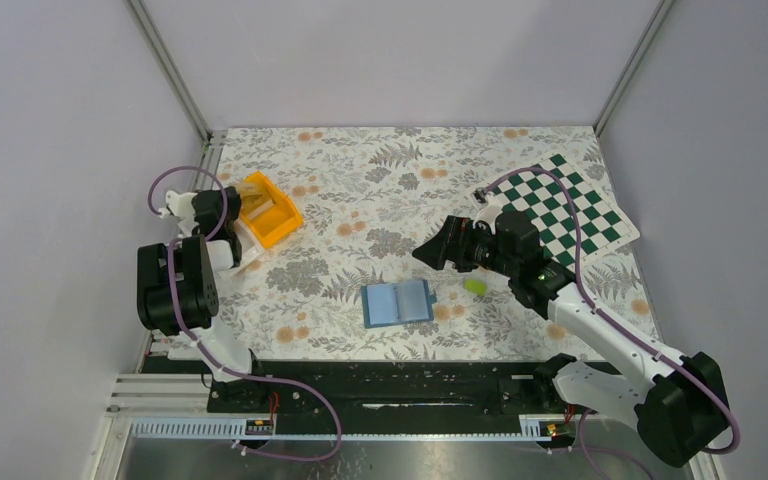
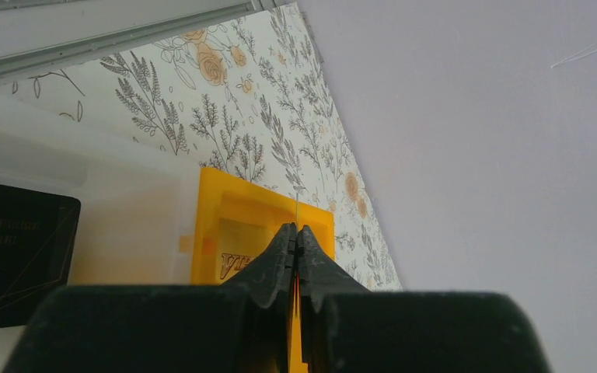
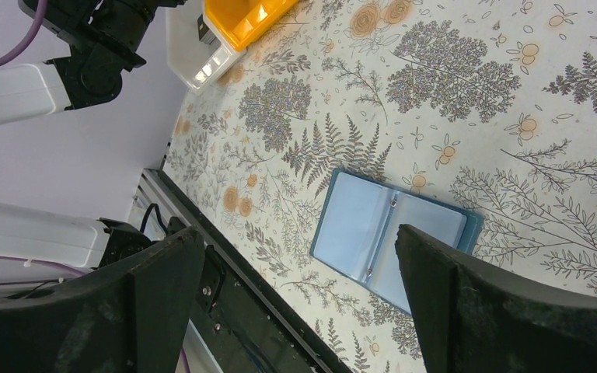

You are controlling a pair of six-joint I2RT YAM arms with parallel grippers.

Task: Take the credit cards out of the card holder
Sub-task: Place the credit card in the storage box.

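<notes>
The table [image 1: 380,160] is wearing a matte cloth printed with grey ferns and orange blooms. The card holder [image 1: 398,303] is lying open and flat on it. It is a blue-teal bifold with a centre spine and glossy, clear pale-blue pocket pages.

Far right of the holder and further back, a thin green-and-white checkered mat [image 1: 570,205] is lying askew. Far left of it and further back, a hard orange plastic bin [image 1: 270,212] is sitting against a translucent white bin [image 3: 190,58].

The right gripper [image 1: 436,247] is hovering high above the table near the holder's right back corner, its fingers spread wide and holding nothing. The left gripper [image 2: 296,231] is hanging over the orange bin with its fingers pressed together. I cannot tell whether anything is pinched between them.

A small lime-green block [image 1: 475,286] is lying just right of the holder.
</notes>
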